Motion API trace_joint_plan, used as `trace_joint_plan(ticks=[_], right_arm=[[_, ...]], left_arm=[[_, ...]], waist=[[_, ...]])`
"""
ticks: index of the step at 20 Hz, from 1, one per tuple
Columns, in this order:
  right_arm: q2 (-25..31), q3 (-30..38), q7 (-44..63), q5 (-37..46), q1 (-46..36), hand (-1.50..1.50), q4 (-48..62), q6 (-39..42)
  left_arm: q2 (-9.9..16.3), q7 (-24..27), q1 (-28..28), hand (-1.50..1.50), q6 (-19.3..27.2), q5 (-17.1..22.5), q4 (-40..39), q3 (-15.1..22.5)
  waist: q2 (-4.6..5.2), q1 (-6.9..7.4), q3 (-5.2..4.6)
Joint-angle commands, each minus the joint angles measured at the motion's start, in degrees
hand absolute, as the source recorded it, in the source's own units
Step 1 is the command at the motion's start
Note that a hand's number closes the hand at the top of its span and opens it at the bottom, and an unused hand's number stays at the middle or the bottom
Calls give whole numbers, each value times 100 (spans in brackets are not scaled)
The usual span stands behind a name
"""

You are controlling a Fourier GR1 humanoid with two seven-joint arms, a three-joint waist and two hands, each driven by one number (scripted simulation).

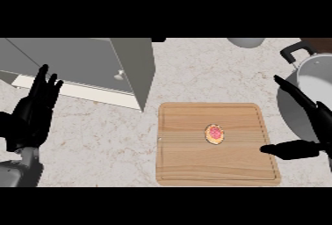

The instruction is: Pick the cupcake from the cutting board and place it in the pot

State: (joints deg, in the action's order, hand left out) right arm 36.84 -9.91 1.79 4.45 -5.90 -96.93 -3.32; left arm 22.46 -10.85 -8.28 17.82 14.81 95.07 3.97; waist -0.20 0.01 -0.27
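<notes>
cupcake (214, 134) mid cutting board (188, 171) | right hand (310, 127) spread at board's right edge | left hand (34, 115) open, counter's left edge | pot (318, 72) far-right corner

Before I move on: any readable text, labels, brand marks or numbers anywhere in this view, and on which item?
None readable: no words, numbers or signs show on the cutting board, the cupcake, the pot or the grey cabinet.
</notes>
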Motion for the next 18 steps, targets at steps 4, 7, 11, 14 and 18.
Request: trace_joint_plan(ticks=[4,7,11,14,18], right_arm=[[347,-1091,2352,501,-884,-150,-481,1147],[-30,-1564,3186,643,-1033,-150,-801,1344],[-692,-1816,3826,792,-1295,-150,-688,1513],[-1055,-1534,3722,859,-1568,-150,-195,1801],[-1383,-1430,3895,1047,-1593,-150,-36,1955]], left_arm=[[-87,5,-211,0,-35,-94,-28,78],[-158,130,-249,0,-117,-37,-317,-50],[-228,203,-503,0,-261,-26,-735,-226],[-322,-217,-454,0,-49,-312,-114,-119],[-24,-235,-260,0,-528,-55,-35,-585]], waist=[[25,105,9],[25,38,13],[31,-1,21],[24,20,27],[20,22,26]])
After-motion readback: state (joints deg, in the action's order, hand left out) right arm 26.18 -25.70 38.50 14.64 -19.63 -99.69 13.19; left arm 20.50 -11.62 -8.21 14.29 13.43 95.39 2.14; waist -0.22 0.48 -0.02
